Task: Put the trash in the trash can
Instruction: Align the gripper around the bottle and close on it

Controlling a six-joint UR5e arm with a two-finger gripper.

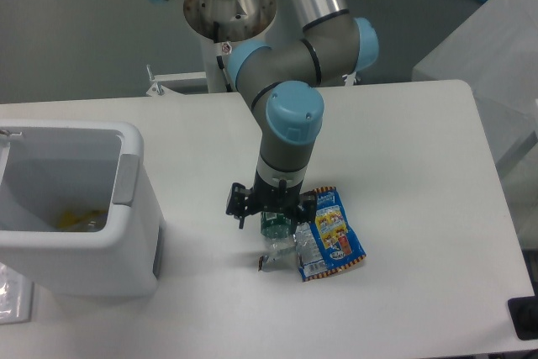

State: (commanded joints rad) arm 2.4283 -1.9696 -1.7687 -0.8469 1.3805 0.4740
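I have the gripper [271, 218] over the bottle [274, 225], jaws spread wide and still well above its green-labelled upper part. No closure on the bottle is visible, so I treat it as not yet grasped.

Location of task items: the bottle lies near the table's centre. The blue snack wrapper [332, 234] lies against the bottle at its 3 o'clock, partly under it by the look of it. The silvery scrap [267, 263] lies at the bottle's 6 o'clock, touching or nearly touching the clear base. The trash can [126, 233] stands at 9 o'clock, well apart from the pile; something yellow shows inside it.

Hazards:
1. The right-hand finger may come down just beside the wrapper edge. Closing there may pinch the wrapper with the bottle and drag or drop it in transit.
2. The crushed bottle is clear, light and uneven. I judge it liable to twist or squirt out of the jaws if they close off-centre.
3. A lift may flick the scrap away.

Clearance:
- From the pile toward 9 o'clock, bare table [193, 149] reaches the bin wall.
- The bin rim stands well above the tabletop; I must raise the load before traversing.
- Toward 6 o'clock the table edge is near the pile; a dropped item could slide off there.
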